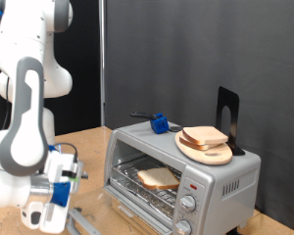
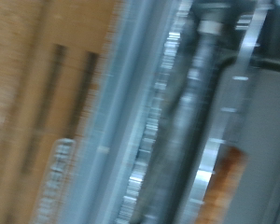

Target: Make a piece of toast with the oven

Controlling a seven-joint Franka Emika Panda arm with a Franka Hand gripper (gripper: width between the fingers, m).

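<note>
— On the wooden surface (image 1: 88, 137), toward the exterior view's right, stands the oven (image 1: 181, 171). Where is the bread?

— One piece of toast (image 1: 159, 177) lies flat on the wire rack (image 1: 147, 188) inside the oven, seen through the open front. More slices (image 1: 204, 138) sit on a round wooden plate (image 1: 208, 152) on the oven's roof, beside a blue object (image 1: 160, 124) and a black stand (image 1: 228, 117).

— And the gripper (image 1: 57, 186)?

— Low at the exterior view's bottom left, just beside the lowered door (image 1: 122, 208), apart from the bread. Whether the fingers are spread or closed, I cannot tell; nothing shows between them. The wrist view is a blur of metal edges and wood grain, too smeared to read.

— What could go wrong?

— I judge the hand sits very near the door's edge. A careless sweep could knock the door or shove the light oven across the surface, and that jolt might slide the plate off the roof.
</note>
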